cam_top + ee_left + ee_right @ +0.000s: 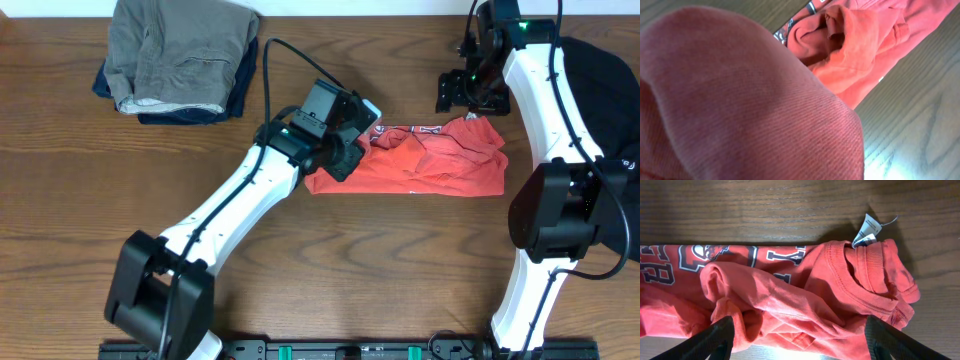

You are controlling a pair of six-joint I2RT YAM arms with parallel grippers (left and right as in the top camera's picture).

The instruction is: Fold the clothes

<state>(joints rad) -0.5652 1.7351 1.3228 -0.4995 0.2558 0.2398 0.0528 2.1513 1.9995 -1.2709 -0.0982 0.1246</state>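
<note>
The coral-red T-shirt (430, 165) lies bunched in a band at the table's middle, with its lettering along the far edge (690, 260). My left gripper (345, 155) sits at the shirt's left end. In the left wrist view red cloth (740, 110) fills the frame and hides the fingers, so it appears shut on the shirt. My right gripper (468, 100) hovers over the shirt's right end near the collar (860, 275), open and empty (800, 332). The black garment (605, 80) lies at the right edge behind the right arm.
A stack of folded grey and navy clothes (180, 55) sits at the far left. A white tag (867, 230) sticks out of the shirt's collar. Bare wooden table (420, 270) lies in front of the shirt.
</note>
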